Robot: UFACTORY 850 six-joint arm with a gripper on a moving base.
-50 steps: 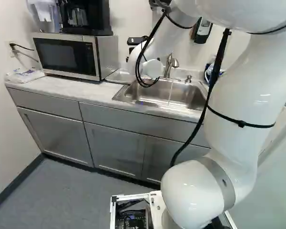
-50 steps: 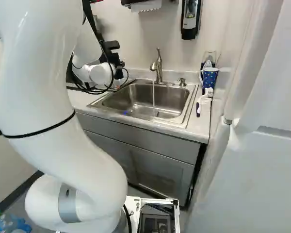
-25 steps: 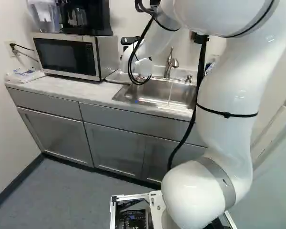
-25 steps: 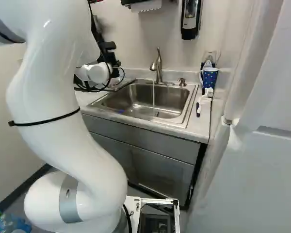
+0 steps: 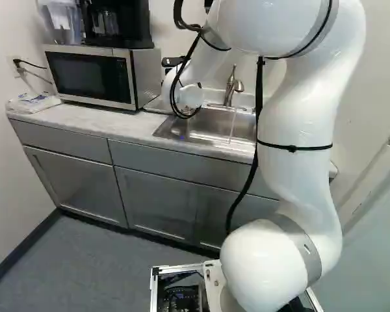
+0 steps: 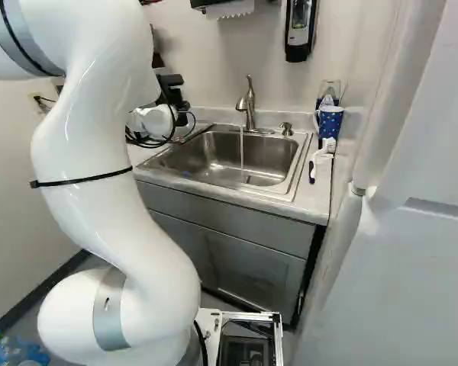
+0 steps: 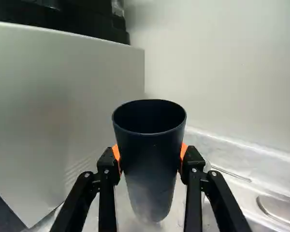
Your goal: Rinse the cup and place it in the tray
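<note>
Lower and farther ahead than 0.5 s ago, the arm (image 5: 298, 123) has carried the cup (image 7: 152, 186), clamped between the gripper's (image 7: 150, 153) 2 fingers, beside the microwave (image 5: 88, 76), rinsing probably done, placing in the tray (image 5: 157, 105) left.

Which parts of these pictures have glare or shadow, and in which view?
Left base view: soft shine on the white arm; right base view: bright reflections in the metal sink; wrist view: the inside of the cup is deep in shadow, while its lower outside looks paler.
</note>
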